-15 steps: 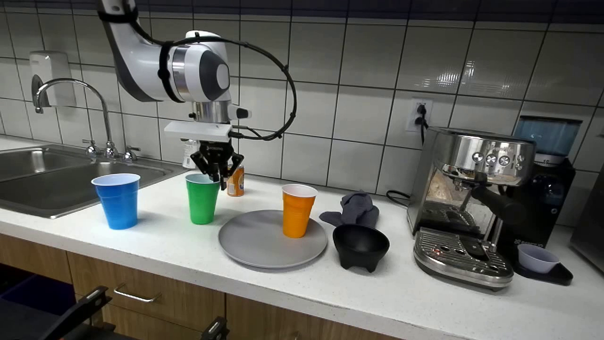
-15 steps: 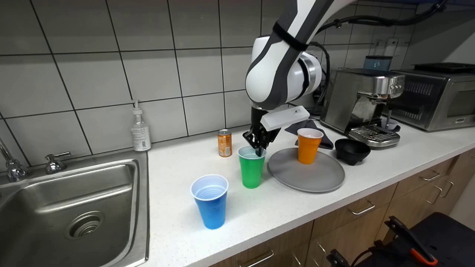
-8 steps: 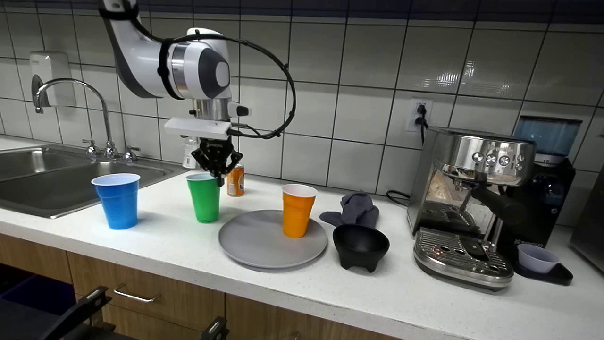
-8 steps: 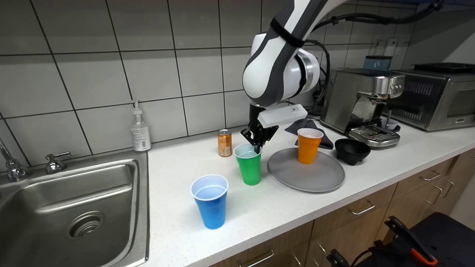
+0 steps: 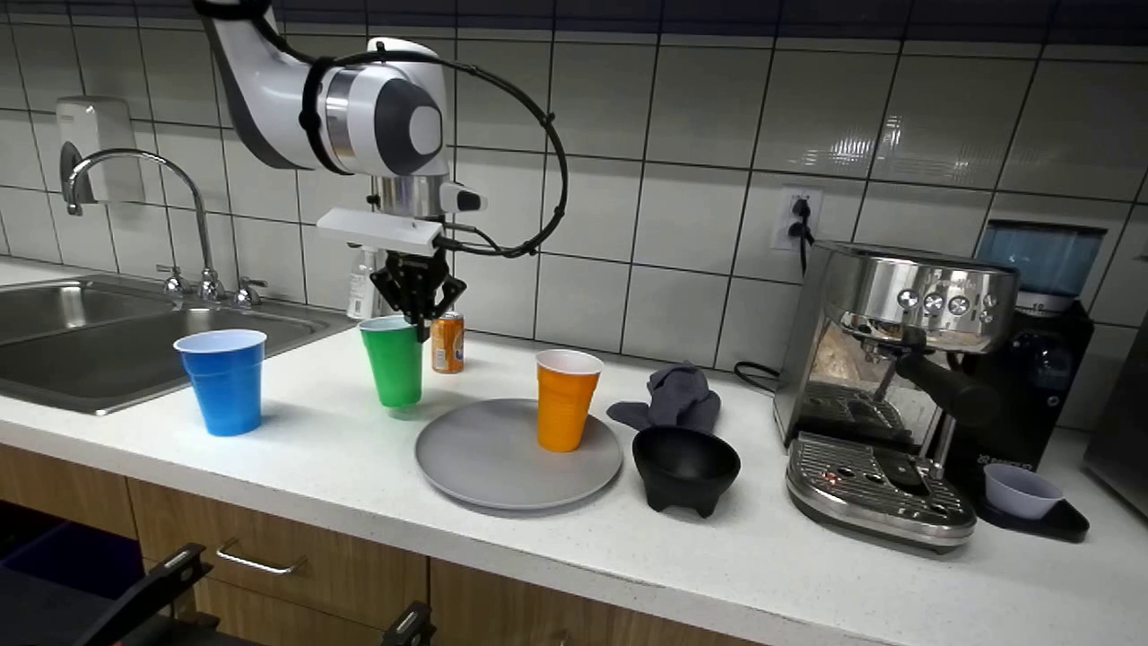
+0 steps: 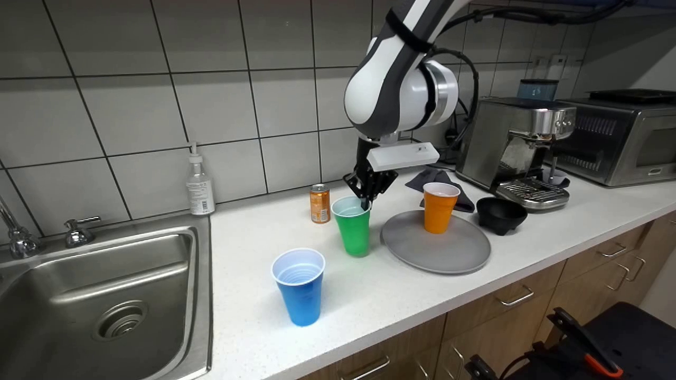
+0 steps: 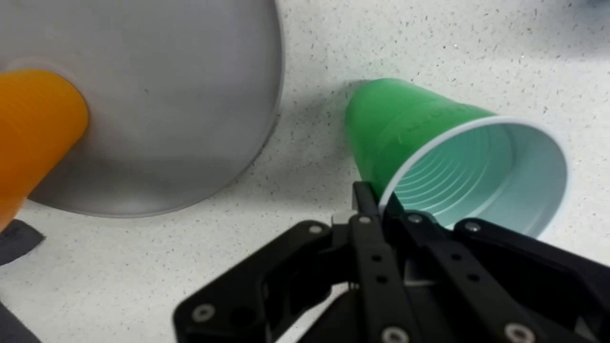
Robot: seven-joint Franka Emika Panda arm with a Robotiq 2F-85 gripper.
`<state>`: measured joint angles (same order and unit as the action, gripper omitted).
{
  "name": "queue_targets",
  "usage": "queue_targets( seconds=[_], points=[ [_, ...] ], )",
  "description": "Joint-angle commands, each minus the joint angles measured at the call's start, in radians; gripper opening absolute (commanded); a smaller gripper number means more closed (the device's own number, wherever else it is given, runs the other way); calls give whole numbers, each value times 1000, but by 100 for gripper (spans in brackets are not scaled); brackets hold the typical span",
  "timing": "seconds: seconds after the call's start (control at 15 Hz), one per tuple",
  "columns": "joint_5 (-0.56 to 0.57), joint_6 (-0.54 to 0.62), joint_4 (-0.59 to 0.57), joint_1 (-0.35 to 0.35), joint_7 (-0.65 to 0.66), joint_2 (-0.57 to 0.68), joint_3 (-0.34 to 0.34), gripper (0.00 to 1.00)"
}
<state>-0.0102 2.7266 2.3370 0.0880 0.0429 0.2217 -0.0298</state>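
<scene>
My gripper (image 5: 420, 332) is shut on the near wall of the green cup (image 5: 393, 363). In the wrist view the two fingertips (image 7: 379, 197) pinch its white rim, one finger inside the cup and one outside. The green cup (image 7: 405, 128) is slightly tilted and its visible inside is empty. In an exterior view its base hangs just above the counter. An orange cup (image 5: 565, 408) stands upright on a grey plate (image 5: 475, 462) beside the held cup. A blue cup (image 6: 302, 295) stands upright on the counter, on the sink side. An orange can (image 6: 319, 204) stands behind the green cup.
A black bowl (image 5: 686, 467) and a dark cloth (image 5: 677, 399) lie beyond the plate. A coffee machine (image 5: 883, 386) stands farther along. The sink (image 6: 105, 316) is at the opposite end, with a soap bottle (image 6: 200, 187) at its back corner. Tiled wall (image 6: 285, 105) runs behind.
My gripper has moved up with the green cup held at its rim. The cup has risen off the counter and tilted a little. The other things have not moved.
</scene>
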Motion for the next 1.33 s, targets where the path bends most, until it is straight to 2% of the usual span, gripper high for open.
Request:
queue_targets(
  seconds=[0.0,0.73,1.27],
  points=[
    [-58,-26,24,-38,-65,-59,-26,1],
    [-171,-64,105,-102,-216,-153,-8,1],
    [-181,-118,120,-149,-290,-180,41,1]
  ],
)
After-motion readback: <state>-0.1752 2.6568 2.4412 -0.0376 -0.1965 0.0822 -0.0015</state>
